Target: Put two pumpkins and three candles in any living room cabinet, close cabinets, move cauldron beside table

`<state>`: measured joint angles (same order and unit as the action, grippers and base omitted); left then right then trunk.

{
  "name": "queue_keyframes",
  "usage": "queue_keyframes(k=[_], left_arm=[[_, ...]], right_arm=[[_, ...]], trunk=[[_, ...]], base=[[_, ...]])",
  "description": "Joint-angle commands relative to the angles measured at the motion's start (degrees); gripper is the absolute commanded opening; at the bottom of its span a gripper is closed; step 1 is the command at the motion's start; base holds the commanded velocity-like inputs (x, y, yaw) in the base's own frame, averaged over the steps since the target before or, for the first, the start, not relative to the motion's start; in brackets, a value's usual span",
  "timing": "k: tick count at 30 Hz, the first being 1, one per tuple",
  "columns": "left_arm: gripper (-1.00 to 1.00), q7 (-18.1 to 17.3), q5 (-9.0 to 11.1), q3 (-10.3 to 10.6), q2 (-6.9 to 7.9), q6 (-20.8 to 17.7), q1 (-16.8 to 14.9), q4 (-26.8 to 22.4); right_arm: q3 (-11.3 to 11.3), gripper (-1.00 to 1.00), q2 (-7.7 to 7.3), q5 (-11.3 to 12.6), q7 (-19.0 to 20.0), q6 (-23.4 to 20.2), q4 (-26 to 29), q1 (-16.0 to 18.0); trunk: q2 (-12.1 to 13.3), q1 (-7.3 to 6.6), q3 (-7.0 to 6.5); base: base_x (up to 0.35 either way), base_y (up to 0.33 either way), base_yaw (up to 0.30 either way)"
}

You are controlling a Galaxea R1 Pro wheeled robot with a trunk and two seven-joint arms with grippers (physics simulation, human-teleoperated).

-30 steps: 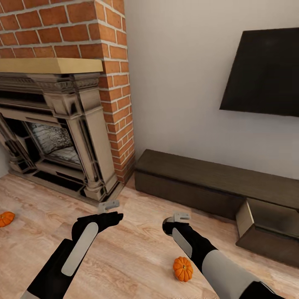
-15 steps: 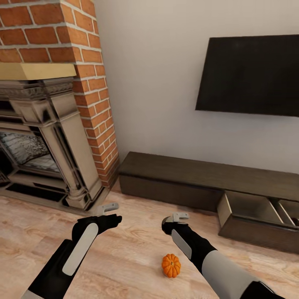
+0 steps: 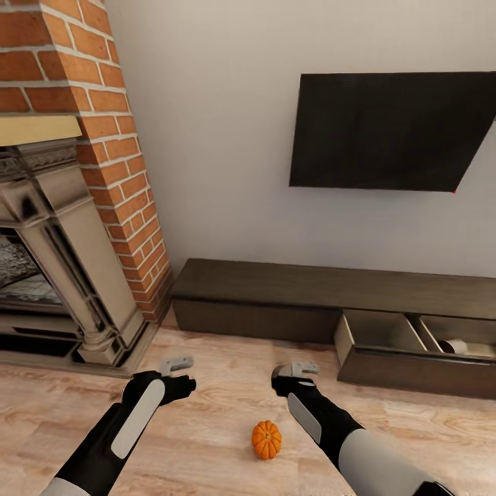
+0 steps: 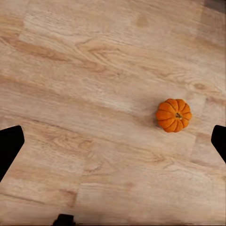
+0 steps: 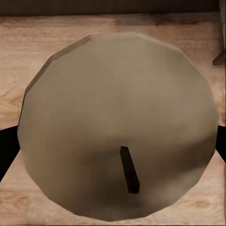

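Pumpkin (image 3: 266,439) sits on the wood floor (image 3: 207,441) at 6 o'clock in the head view, between my arms and close to the right forearm. The cabinet (image 3: 310,289) runs along the wall, with its drawer (image 3: 375,332) pulled out at 4 o'clock. Left gripper (image 3: 176,363) and right gripper (image 3: 297,369) both hover over the floor. Risk: if I swing the right arm or roll the base, I knock the pumpkin and it rolls off.

Left wrist view: fingers (image 4: 10,147) spread wide, nothing held. The pumpkin (image 4: 173,115) is at 3 o'clock, stem up. It's squat, with no real long axis.

Right wrist view: candle (image 5: 117,122) sits between the fingers (image 5: 7,150), which look clamped on its sides. Wick end faces the camera, so I judge the long axis runs along the gripper. Risk: a thin side grip could slip.
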<state>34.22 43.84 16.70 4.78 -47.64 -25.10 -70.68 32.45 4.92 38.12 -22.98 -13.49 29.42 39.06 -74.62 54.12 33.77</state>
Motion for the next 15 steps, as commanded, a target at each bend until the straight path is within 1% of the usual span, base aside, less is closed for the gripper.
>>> queue_keyframes(k=[1, 3, 5, 6, 8, 9, 11, 13, 15], left_arm=[[1.0, 0.66, 0.6, 0.19, 0.07, 0.18, -0.04, 1.38], [1.0, 0.67, 0.15, 0.32, 0.04, 0.73, -0.04, 6.49], [1.0, 0.59, -0.11, 0.48, 0.06, 2.86, -0.04, 13.68], [1.0, 0.54, -0.19, 0.59, 0.1, 5.3, -0.04, 17.22], [1.0, -0.39, -0.31, 1.06, 0.24, 11.68, -0.04, 23.19], [1.0, -1.87, -0.41, 1.51, 0.33, 14.51, -0.04, 25.53], [1.0, -6.92, -1.11, 2.79, 0.41, 18.31, -0.04, 30.32], [1.0, -12.32, -2.65, 4.03, 0.4, 20.42, -0.04, 34.77], [1.0, -15.82, -4.63, 4.56, 0.5, 22.86, -0.04, 37.42]], right_arm=[[0.44, -1.0, -0.02, 0.35, -0.4, 0.91, -0.1, -0.87], [0.43, -1.0, -0.04, 1.02, -0.42, 4.39, -0.26, -3.96], [0.43, -1.0, -0.12, 1.51, -0.41, 8.66, -0.35, -6.8], [0.43, -1.0, -0.14, 1.67, -0.38, 10.5, -0.47, -7.77], [0.43, -1.0, -0.16, 1.85, -0.32, 12.95, -0.68, -9.2], [0.46, -1.0, -0.17, 1.84, -0.28, 13.61, -0.74, -9.76], [0.49, -1.0, -0.05, 1.82, -0.17, 14.41, -0.94, -10.44], [0.54, -1.0, 0.09, 1.8, -0.17, 14.74, -1.23, -10.81], [0.55, -1.0, 0.19, 1.83, -0.15, 14.99, -1.8, -11.55]], trunk=[[0.38, -0.23, -0.19], [1.18, -0.67, -0.65], [1.98, -1.11, -1.12], [2.38, -1.33, -1.36], [3.19, -1.76, -1.84], [3.59, -1.98, -2.08], [4.39, -2.42, -2.56], [5.19, -2.86, -3.04], [5.99, -3.3, -3.53]], base=[[0.0, 0.0, -0.246], [0.0, 0.0, -0.242], [0.0, 0.0, -0.232], [0.0, 0.0, -0.227], [0.0, 0.0, -0.224], [0.0, 0.0, -0.222], [0.0, 0.0, -0.222], [0.0, 0.0, -0.219], [0.0, 0.0, -0.215]])
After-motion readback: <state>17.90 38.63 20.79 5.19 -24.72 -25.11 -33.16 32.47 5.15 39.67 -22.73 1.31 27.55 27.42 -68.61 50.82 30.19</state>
